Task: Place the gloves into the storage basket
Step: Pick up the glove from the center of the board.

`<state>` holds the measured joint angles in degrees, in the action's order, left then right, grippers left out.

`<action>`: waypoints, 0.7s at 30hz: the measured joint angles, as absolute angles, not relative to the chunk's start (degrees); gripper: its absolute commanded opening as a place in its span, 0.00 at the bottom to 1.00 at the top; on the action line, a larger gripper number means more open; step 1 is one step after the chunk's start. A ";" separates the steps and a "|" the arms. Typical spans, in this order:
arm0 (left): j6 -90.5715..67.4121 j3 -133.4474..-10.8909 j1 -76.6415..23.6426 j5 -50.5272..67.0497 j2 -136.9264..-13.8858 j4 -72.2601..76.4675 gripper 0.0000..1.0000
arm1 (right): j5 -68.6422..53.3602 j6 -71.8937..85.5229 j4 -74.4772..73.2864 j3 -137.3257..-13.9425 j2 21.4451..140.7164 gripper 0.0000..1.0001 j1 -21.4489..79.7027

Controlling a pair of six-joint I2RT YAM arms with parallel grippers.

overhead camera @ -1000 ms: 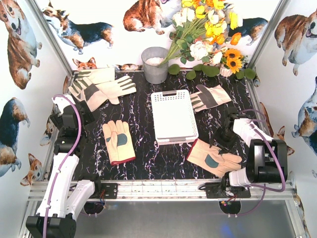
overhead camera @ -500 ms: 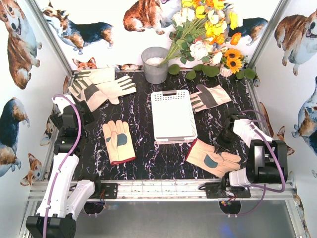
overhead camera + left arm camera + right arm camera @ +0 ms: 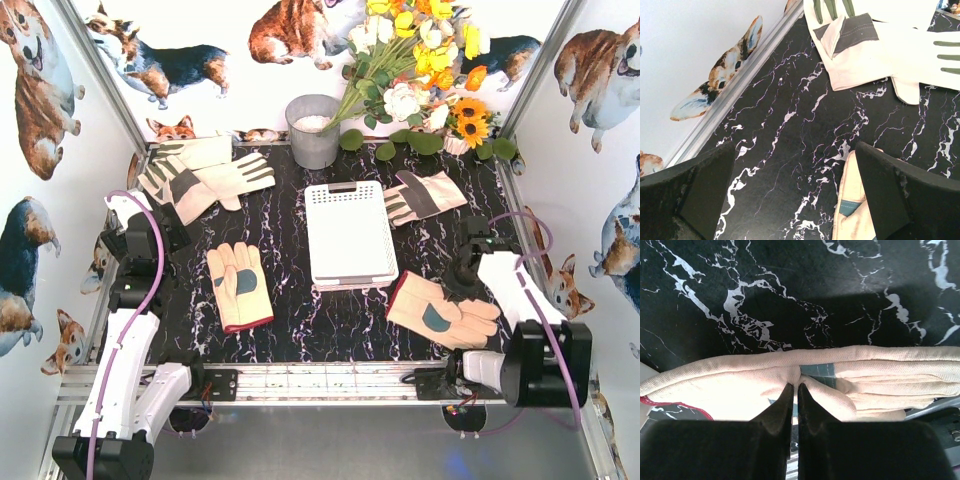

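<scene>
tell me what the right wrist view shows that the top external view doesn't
Only the right wrist view: a close look at the right gripper shut on a pinched fold at the edge of the peach glove.

Only the top external view: the storage basket with no glove in it, the rear-left gloves, the front-left glove, the rear-right glove, the grey bucket and the flowers.

Both: the peach glove with its teal patch and red cuff trim, and the black marbled table.

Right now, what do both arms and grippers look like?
Both the left arm and right arm have white links, black joints and a looping purple cable. The left gripper and right gripper have matte black, wedge-shaped fingers.
</scene>
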<state>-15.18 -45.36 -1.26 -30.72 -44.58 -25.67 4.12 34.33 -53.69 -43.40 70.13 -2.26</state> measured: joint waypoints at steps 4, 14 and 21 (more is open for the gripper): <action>-15.20 -45.34 -1.26 -30.70 -44.58 -25.67 1.00 | 6.68 34.72 -54.92 -43.75 66.83 0.00 -2.26; -15.18 -45.34 -1.26 -29.95 -44.97 -25.63 1.00 | 12.23 34.98 -57.04 -46.22 55.66 0.00 -2.26; -15.14 -45.17 -1.26 -27.86 -45.04 -25.06 1.00 | 11.94 33.91 -57.28 -49.80 51.35 0.00 -2.26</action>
<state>-15.14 -45.17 -1.26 -27.86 -45.04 -25.06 11.94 33.91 -57.28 -49.80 51.35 -2.26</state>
